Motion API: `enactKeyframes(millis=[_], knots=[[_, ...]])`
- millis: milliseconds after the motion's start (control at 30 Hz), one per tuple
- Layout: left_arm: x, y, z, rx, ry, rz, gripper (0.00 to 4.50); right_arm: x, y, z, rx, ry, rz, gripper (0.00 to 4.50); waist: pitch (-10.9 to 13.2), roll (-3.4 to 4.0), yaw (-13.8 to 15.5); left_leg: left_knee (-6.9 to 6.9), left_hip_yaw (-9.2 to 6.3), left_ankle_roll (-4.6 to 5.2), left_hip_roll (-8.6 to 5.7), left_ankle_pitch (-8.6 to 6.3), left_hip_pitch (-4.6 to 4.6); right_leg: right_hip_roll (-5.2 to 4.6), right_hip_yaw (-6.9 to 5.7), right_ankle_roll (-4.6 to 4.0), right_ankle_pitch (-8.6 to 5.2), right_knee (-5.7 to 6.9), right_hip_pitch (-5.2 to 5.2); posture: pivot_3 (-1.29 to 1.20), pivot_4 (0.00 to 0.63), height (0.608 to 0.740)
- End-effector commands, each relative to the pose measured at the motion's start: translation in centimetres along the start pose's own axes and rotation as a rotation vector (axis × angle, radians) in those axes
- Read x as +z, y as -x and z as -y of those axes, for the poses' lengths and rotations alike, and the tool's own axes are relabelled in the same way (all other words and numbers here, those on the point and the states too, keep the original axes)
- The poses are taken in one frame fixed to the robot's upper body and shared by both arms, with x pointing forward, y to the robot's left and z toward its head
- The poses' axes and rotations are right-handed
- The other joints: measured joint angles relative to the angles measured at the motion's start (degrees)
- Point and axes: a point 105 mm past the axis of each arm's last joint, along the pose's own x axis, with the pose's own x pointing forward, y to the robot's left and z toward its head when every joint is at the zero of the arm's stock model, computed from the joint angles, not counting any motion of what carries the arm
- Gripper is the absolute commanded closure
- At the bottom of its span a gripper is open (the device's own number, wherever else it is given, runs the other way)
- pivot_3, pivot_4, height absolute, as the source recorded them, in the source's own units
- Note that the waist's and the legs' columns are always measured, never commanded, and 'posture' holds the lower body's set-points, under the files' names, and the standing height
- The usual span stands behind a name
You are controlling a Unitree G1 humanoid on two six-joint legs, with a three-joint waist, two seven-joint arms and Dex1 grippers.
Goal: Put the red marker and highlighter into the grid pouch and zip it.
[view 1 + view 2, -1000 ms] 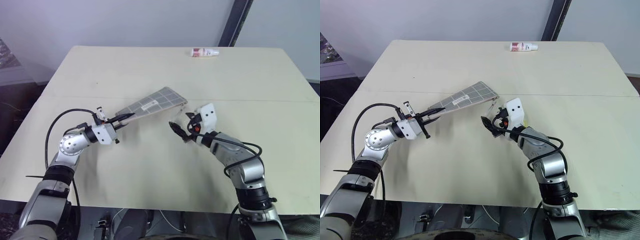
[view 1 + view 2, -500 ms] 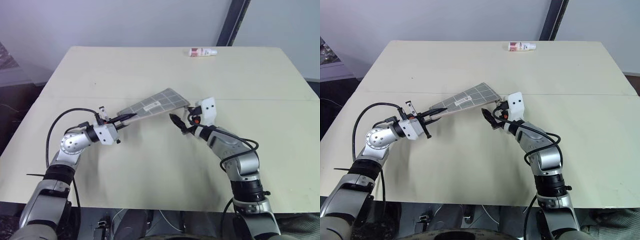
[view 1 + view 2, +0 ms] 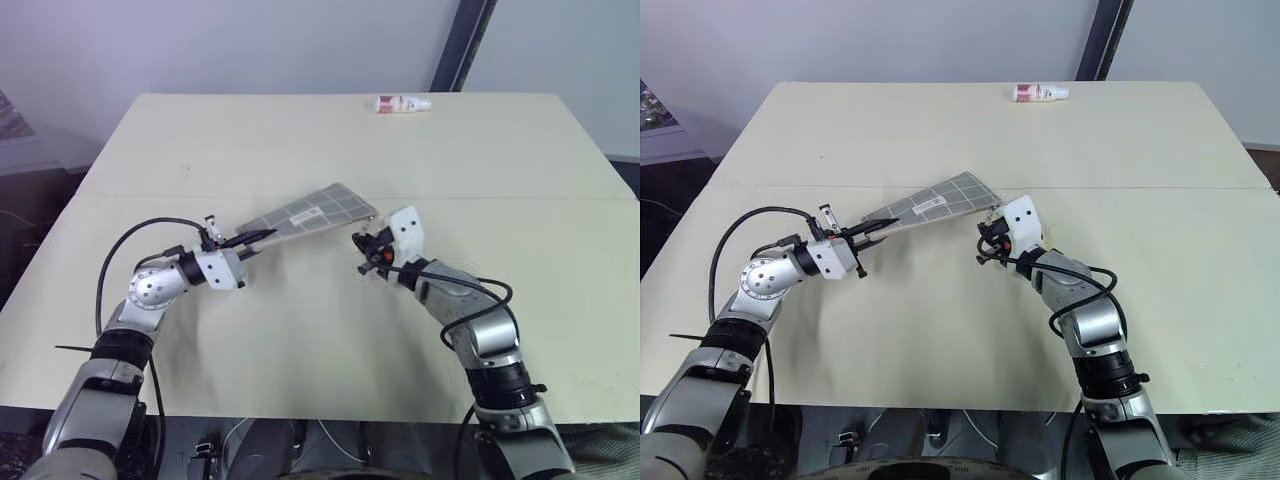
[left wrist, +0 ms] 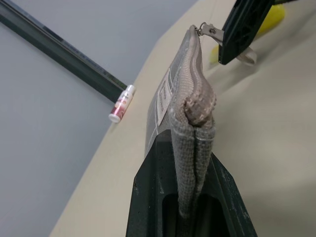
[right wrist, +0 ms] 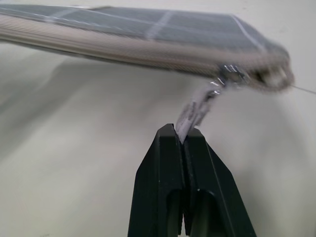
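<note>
The grid pouch (image 3: 310,212) hangs slanted above the table (image 3: 300,330), held at both ends. My left gripper (image 3: 250,238) is shut on its near end, and the fabric edge sits pinched between the fingers (image 4: 148,197) in the left wrist view. At the pouch's far corner my right gripper (image 5: 185,133) is shut on the pull cord (image 5: 197,106), just below the zip slider (image 5: 229,74). The zip line along the pouch's (image 4: 185,94) top edge looks closed. The red marker is out of view; the highlighter shows at the top of the left wrist view.
A small white bottle with a red label (image 3: 403,103) lies near the table's far edge. A seam (image 3: 520,200) runs across the table behind the pouch. Bare tabletop lies in front of and beside both arms.
My right gripper was open beside the pouch's far corner; it has moved in slightly and shut on the pull cord. The left gripper has kept its hold in place.
</note>
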Motion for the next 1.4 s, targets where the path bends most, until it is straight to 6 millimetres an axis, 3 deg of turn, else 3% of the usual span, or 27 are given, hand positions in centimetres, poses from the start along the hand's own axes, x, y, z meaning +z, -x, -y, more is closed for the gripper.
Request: enactKeyframes(millis=[33,167,533,867,1200,1367,1400], knots=[[-0.1,-0.2,0.1,0.015,-0.019,-0.012,4.5,2.1,-0.1,-0.7,0.051,0.264,0.022,4.46,0.0,0.0,0.0,0.0,0.0,0.0,0.0,0.0,0.0,0.0,0.0,0.0,0.0,0.0,0.0,0.0,0.15,0.74],[-0.4,-0.5,0.9,0.021,-0.005,-0.03,4.5,2.6,-0.2,-2.1,0.145,0.484,0.022,4.46,0.02,-0.04,0.04,0.0,0.02,0.0,-0.03,0.0,0.0,-0.02,-0.01,0.01,0.0,-0.01,0.01,0.0,0.15,0.74],[-0.1,-1.5,2.4,0.004,-0.007,-0.028,4.5,2.9,-1.1,-6.2,0.365,0.743,0.088,4.46,0.05,-0.08,0.02,0.04,0.0,-0.03,-0.02,0.02,0.0,0.0,-0.02,0.04,0.02,0.01,0.03,0.0,0.15,0.74],[-0.3,-1.4,2.0,-0.017,-0.042,-0.033,4.5,3.8,-2.7,-9.5,0.528,0.974,0.16,4.46,0.04,-0.08,0.02,0.03,-0.01,-0.08,0.0,0.05,0.01,0.04,-0.02,0.05,0.03,0.03,0.01,0.0,0.15,0.74],[-0.1,-2.3,1.9,-0.006,-0.047,-0.021,4.5,3.7,-2.4,-10.4,0.594,1.125,0.215,4.46,0.04,-0.08,-0.02,0.04,-0.02,-0.08,-0.01,0.06,0.01,0.04,-0.02,0.06,0.04,0.08,0.0,0.0,0.15,0.74],[0.0,-2.4,1.6,0.004,-0.05,-0.02,4.5,3.8,-2.4,-10.0,0.567,1.118,0.229,4.46,0.04,-0.08,0.0,0.04,-0.02,-0.12,0.01,0.08,0.01,0.06,-0.02,0.06,0.04,0.16,-0.05,0.0,0.15,0.74],[0.0,-2.4,1.5,0.005,-0.053,-0.018,4.5,3.8,-2.3,-9.9,0.564,1.104,0.229,4.22,0.04,-0.09,0.01,0.04,-0.02,-0.12,0.01,0.09,0.01,0.06,-0.02,0.06,0.04,0.17,-0.04,0.0,0.15,0.74]])
